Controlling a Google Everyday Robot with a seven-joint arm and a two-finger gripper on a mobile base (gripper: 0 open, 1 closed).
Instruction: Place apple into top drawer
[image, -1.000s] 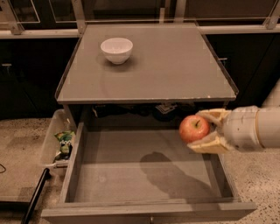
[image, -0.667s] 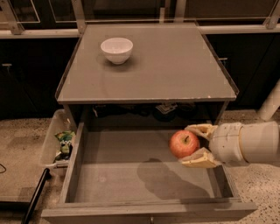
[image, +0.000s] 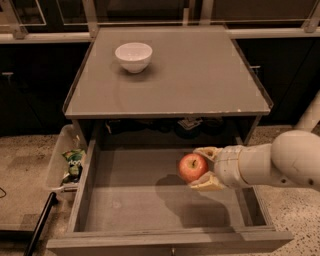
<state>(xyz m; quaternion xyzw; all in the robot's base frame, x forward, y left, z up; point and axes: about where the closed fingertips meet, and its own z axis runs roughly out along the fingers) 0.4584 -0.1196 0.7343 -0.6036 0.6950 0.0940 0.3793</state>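
Hand (image: 199, 168) hangs over the right half of the open top drawer (image: 125, 202), its two pale fingers (image: 206, 151) clamped on the apple (image: 192, 167), one above and one below. The apple's stem end faces the camera and its right side is covered by the hand. A shadow (image: 185, 200) lies on the drawer bottom under it; I cannot tell whether the fruit touches the bottom. The arm (image: 280, 162) runs off the right edge of the view. The drawer's front panel is cut by the lower edge, and dark shapes in the recess behind the drawer are too dim to name.

Compared with the previous frame, hand and apple have moved left, further over the drawer, and slightly lower.

The white bowl (image: 133, 56) stands on the table (image: 210, 75) at its far left. A clear plastic bin (image: 56, 162) with packets (image: 74, 162) sits just beside the drawer's left wall.
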